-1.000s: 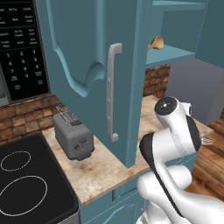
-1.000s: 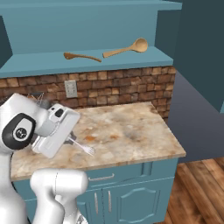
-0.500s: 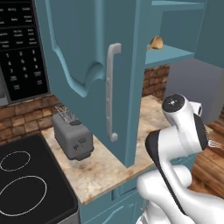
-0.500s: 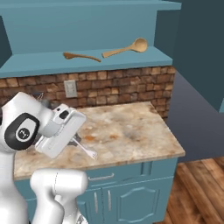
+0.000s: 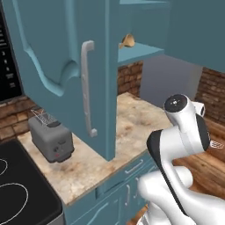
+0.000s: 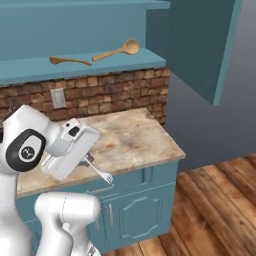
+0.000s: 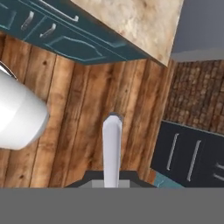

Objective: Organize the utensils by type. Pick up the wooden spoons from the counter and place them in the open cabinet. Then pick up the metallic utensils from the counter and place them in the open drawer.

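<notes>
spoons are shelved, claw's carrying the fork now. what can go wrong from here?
1. The claw pinches the fork by one end, and most of it sticks out past the counter edge; a swing could tilt it or let it slip to the wood floor.
2. The open cabinet door juts over the counter; lifting the arm risks clipping it.

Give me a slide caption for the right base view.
Gripper shut on a fork at the counter edge; two wooden spoons on the cabinet shelf.

even flat light, soft shadows, sharp
</notes>
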### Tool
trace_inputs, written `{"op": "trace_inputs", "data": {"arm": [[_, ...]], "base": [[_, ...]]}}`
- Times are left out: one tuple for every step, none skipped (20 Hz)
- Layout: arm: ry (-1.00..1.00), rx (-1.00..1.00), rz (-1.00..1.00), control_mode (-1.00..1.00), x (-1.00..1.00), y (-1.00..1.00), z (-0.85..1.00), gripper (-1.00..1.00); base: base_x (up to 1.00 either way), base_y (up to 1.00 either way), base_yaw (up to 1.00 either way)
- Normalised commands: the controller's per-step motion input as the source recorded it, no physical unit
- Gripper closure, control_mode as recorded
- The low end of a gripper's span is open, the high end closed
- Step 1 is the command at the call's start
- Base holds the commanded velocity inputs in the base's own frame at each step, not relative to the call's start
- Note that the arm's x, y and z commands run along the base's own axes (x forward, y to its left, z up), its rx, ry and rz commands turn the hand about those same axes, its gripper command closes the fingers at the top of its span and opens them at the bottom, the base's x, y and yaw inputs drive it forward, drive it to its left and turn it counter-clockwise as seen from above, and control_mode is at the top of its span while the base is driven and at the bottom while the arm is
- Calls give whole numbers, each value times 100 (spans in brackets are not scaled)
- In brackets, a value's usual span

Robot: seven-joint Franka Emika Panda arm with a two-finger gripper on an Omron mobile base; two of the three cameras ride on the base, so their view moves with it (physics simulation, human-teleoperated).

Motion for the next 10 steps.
{"op": "trace_inputs", "data": {"arm": [[0, 0, 0, 100, 0, 0, 0, 100], [0, 0, 0, 100, 0, 0, 0, 100], [0, 0, 0, 100, 0, 0, 0, 100], [0, 0, 0, 100, 0, 0, 0, 100], [0, 0, 0, 100, 0, 0, 0, 100], [0, 0, 0, 100, 0, 0, 0, 100], [0, 0, 0, 100, 0, 0, 0, 100], [0, 0, 0, 100, 0, 0, 0, 100], [0, 0, 0, 100, 0, 0, 0, 100], [0, 0, 0, 100, 0, 0, 0, 100]], "base": [[-9, -24, -44], [-3, -27, -47], [-2, -21, -48], [0, -22, -46], [0, -21, -45], [0, -21, -45], [0, -19, -45], [0, -15, -45], [0, -12, -46], [0, -1, -46]]}}
